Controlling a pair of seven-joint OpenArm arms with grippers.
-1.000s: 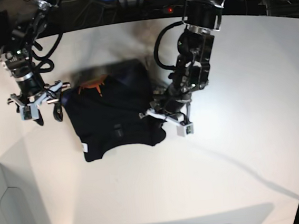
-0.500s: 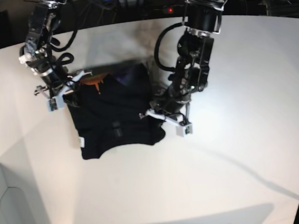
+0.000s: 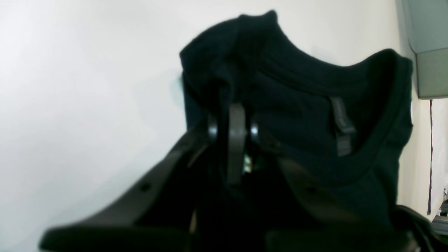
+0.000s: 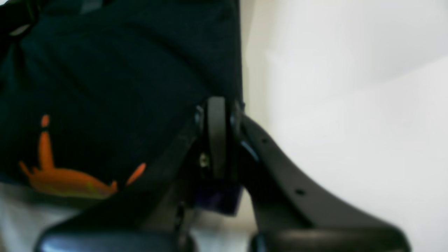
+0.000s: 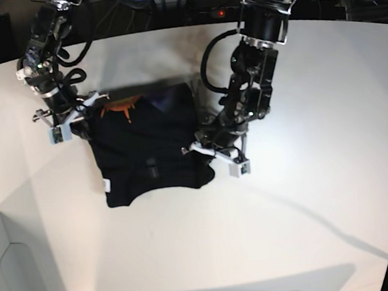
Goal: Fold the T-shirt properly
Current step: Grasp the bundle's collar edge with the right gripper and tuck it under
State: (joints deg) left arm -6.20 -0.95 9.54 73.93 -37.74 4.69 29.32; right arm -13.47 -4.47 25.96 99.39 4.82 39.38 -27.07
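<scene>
The black T-shirt [image 5: 146, 150] lies folded into a rough square in the middle of the white table [image 5: 309, 196]. Its collar with a dark tag [image 3: 341, 126] shows in the left wrist view. An orange mark [image 4: 63, 175] shows in the right wrist view. My left gripper [image 5: 206, 143] is at the shirt's right edge. Its closed fingertips [image 3: 235, 112] pinch a bunched fold of the cloth [image 3: 315, 105]. My right gripper [image 5: 75, 121] is at the shirt's far-left corner, shut [image 4: 217, 105] on the edge of the cloth [image 4: 122, 70].
A pale grey bin [image 5: 7, 273] stands at the near-left corner of the table; its wall [image 3: 427, 52] also shows in the left wrist view. Dark equipment and cables run along the far edge. The table's curved edge drops away on the right.
My right gripper, open beside the shirt's left edge a second ago, moved back to the far-left corner and shut on the cloth, then shifted slightly left. The left arm held still.
</scene>
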